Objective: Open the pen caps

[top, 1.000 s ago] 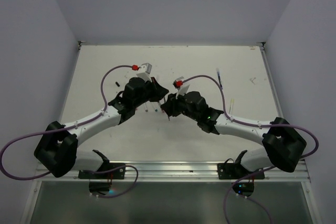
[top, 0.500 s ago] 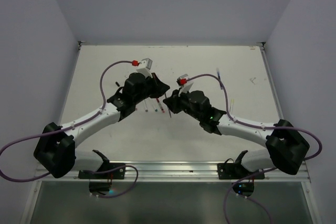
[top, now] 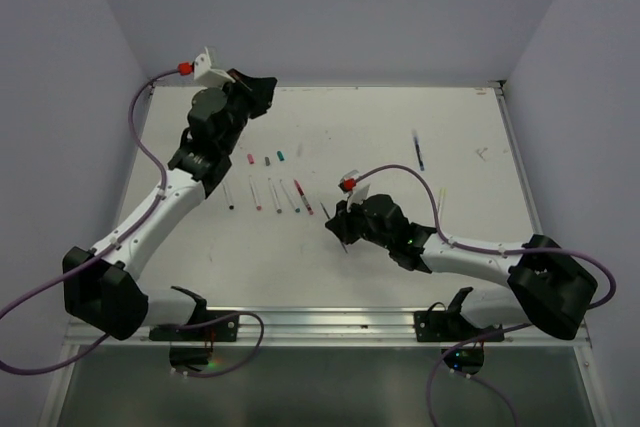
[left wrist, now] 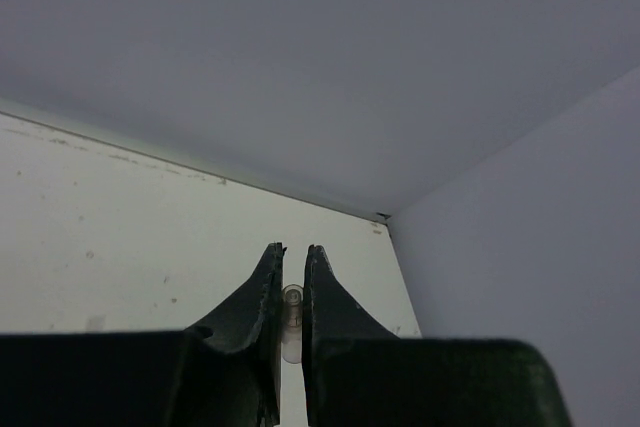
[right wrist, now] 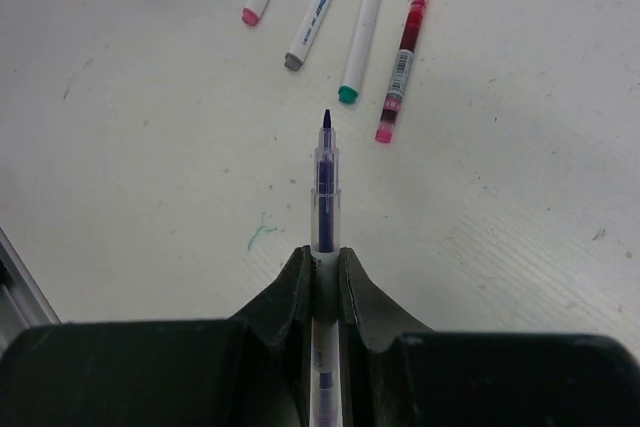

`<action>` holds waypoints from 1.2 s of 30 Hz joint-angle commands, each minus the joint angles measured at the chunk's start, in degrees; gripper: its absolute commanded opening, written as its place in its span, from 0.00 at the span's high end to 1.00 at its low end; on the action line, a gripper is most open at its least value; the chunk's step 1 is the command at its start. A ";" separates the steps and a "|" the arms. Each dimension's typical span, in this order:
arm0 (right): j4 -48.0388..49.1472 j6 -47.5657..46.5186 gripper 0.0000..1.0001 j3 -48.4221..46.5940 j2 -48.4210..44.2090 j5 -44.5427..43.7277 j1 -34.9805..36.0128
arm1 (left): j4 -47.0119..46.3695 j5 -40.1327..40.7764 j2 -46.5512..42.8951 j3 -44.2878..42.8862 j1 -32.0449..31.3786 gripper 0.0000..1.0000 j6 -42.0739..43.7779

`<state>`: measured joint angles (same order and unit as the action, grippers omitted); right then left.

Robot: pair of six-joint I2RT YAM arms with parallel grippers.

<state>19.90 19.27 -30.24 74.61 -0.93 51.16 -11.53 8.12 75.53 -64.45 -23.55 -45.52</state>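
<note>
My left gripper is raised over the table's far left corner. In the left wrist view it is shut on a small pale clear pen cap. My right gripper is low over the middle of the table. In the right wrist view it is shut on a clear blue pen whose dark tip is bare and points ahead. Several uncapped pens lie in a row on the table, and they also show in the right wrist view. Loose caps lie just beyond them.
Another dark blue pen lies at the far right, with small bits beyond it and a pale stick nearer. Purple cables loop above both arms. Grey walls enclose the white table. A green ink mark is on the table.
The two grippers were together at the table's middle. My left arm has swung up to the far left with the cap, and my right gripper has drawn back toward the near side with the pen.
</note>
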 commanded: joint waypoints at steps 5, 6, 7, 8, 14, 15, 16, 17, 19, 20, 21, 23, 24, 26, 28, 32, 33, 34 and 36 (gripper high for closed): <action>1.11 1.38 1.00 0.00 -1.31 -3.98 0.00 | 8.35 -5.54 9.53 -11.04 0.44 1.00 5.43; 1.02 1.56 1.00 0.00 -1.22 -5.30 -0.09 | 9.50 -7.14 11.29 -12.97 0.44 1.00 5.87; 0.67 2.09 1.00 0.00 -1.05 -6.01 0.00 | 11.42 -7.85 14.62 -13.77 0.35 1.00 7.10; 0.40 2.35 1.00 -0.17 -1.04 -6.54 -0.09 | 13.53 -10.29 16.30 -14.65 0.17 1.00 7.80; -0.91 3.85 1.00 -0.61 -0.96 -10.23 -0.09 | 23.65 -10.50 30.01 -24.91 -2.63 0.95 15.36; -1.18 3.85 1.00 -0.70 -0.78 -10.49 -0.09 | 24.62 -10.32 33.25 -25.98 -2.90 0.94 16.94; -1.27 3.94 1.00 -0.79 -0.52 -10.93 -0.09 | 25.84 -10.06 34.76 -26.95 -3.34 0.94 17.56; -1.27 4.02 1.00 -0.96 -0.26 -10.85 -0.09 | 26.20 -9.36 36.17 -28.27 -3.87 0.93 18.00; -1.36 4.20 1.00 -1.14 0.27 -10.85 -0.09 | 26.21 -8.83 39.77 -29.15 -4.22 0.93 18.71; -1.44 4.29 1.00 -1.40 0.80 -10.76 -0.18 | 26.12 -8.65 40.92 -29.77 -4.31 0.93 18.80; -1.53 4.37 1.00 -1.58 1.06 -10.67 -0.09 | 25.95 -8.47 42.76 -30.12 -4.31 0.92 18.97; -1.71 4.46 1.00 -1.93 1.76 -10.76 -0.01 | 25.16 -8.38 44.52 -31.00 -4.31 0.92 19.06; -1.71 4.55 1.00 -2.02 1.94 -10.76 -0.09 | 24.63 -8.30 46.10 -31.18 -4.31 0.92 19.15; -1.80 4.55 1.00 -2.37 2.29 -10.93 -0.09 | 23.31 -8.38 47.60 -31.88 -4.31 0.92 19.24; -1.97 4.64 1.00 -2.63 2.82 -11.02 -0.09 | 22.00 -8.38 49.71 -32.32 -4.31 0.89 19.50; -2.32 4.81 1.00 -3.25 3.44 -10.94 -0.09 | 20.50 -4.96 52.96 -33.81 -4.22 0.88 20.29; -2.32 4.90 1.00 -3.33 3.70 -10.94 -0.18 | 20.49 -4.78 54.27 -34.16 -4.22 0.88 20.64; -2.41 4.90 1.00 -3.34 3.79 -10.76 -0.09 | 20.41 -4.69 54.90 -34.52 -4.14 0.87 20.73; -2.50 5.08 1.00 -3.60 4.05 -10.76 -0.18 | 20.23 -4.78 56.04 -34.87 -3.96 0.86 20.91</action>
<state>16.80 23.42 -31.33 77.89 -9.98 51.05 11.33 1.85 130.19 -96.62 -28.05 -26.59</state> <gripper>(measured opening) 0.118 0.137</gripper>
